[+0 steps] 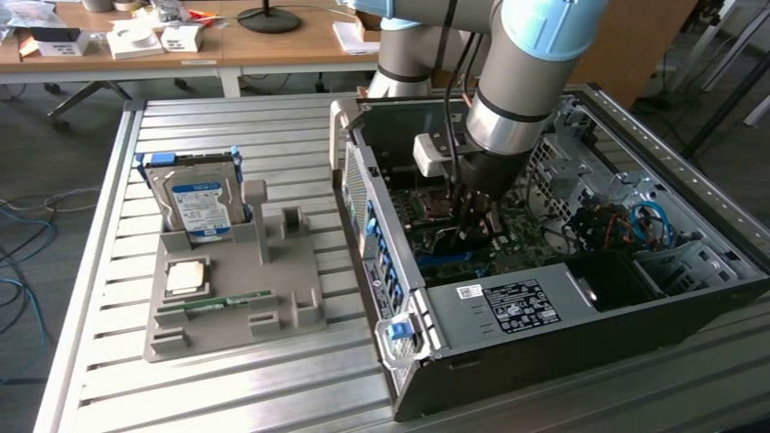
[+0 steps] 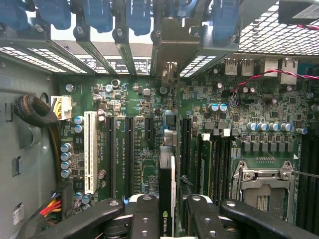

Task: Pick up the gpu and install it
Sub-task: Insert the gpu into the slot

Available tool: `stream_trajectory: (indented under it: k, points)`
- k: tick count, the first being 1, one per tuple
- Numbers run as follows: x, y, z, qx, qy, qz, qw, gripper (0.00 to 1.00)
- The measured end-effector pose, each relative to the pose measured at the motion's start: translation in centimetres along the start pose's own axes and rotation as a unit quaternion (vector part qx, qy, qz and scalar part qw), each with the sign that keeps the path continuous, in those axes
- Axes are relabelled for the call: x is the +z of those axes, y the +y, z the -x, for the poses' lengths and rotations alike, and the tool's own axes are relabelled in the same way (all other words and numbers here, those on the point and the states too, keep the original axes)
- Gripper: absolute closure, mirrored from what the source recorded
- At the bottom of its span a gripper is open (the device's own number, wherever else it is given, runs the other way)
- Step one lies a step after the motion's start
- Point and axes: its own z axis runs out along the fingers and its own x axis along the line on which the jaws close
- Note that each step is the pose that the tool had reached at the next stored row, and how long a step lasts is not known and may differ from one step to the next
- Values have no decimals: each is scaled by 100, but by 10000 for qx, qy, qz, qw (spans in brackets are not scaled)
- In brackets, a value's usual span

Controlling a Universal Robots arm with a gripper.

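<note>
Black plastic fingers (image 2: pixel 144 219) of my gripper (image 2: pixel 168 201) are clamped on either side of the gpu (image 2: pixel 167 169), a thin dark circuit card seen edge-on with a green logo on its narrow edge. I am grasping it, one finger pressed to each face. The card stands upright between my fingertips and points straight away from me, over the green motherboard (image 2: pixel 149 104). It lines up with the row of long black expansion slots (image 2: pixel 129 149). I cannot tell whether its lower edge is seated in a slot.

In the exterior view my gripper (image 1: pixel 478 221) reaches down inside the open dark metal computer case (image 1: pixel 565 370). Directly under me, the case holds the motherboard. On it, to one side of the card, is a long white slot (image 2: pixel 90 152). To the other side are upright memory modules (image 2: pixel 209 159) and a silver processor socket (image 2: pixel 264 184).

Well apart from me, outside the case towards the exterior view's left, a grey moulded holder (image 1: pixel 223 329) sits on the slatted aluminium table (image 1: pixel 277 388). It carries a silver hard drive with a blue label (image 1: pixel 198 203) standing upright, a square silver chip (image 1: pixel 187 278) lying flat, and a slim green memory stick (image 1: pixel 216 302) lying on its edge near the chip.
</note>
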Motion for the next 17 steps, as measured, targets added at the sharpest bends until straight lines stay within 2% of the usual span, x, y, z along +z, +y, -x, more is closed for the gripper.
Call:
stream_trajectory:
  k: [8, 13, 17]
  points:
    - [2, 0, 0, 0, -1, 0, 10000, 74]
    - [-13, 0, -4, 4, -19, -1, 10000, 74]
    - [-15, 1, -30, 105, -19, -6, 9999, 74]
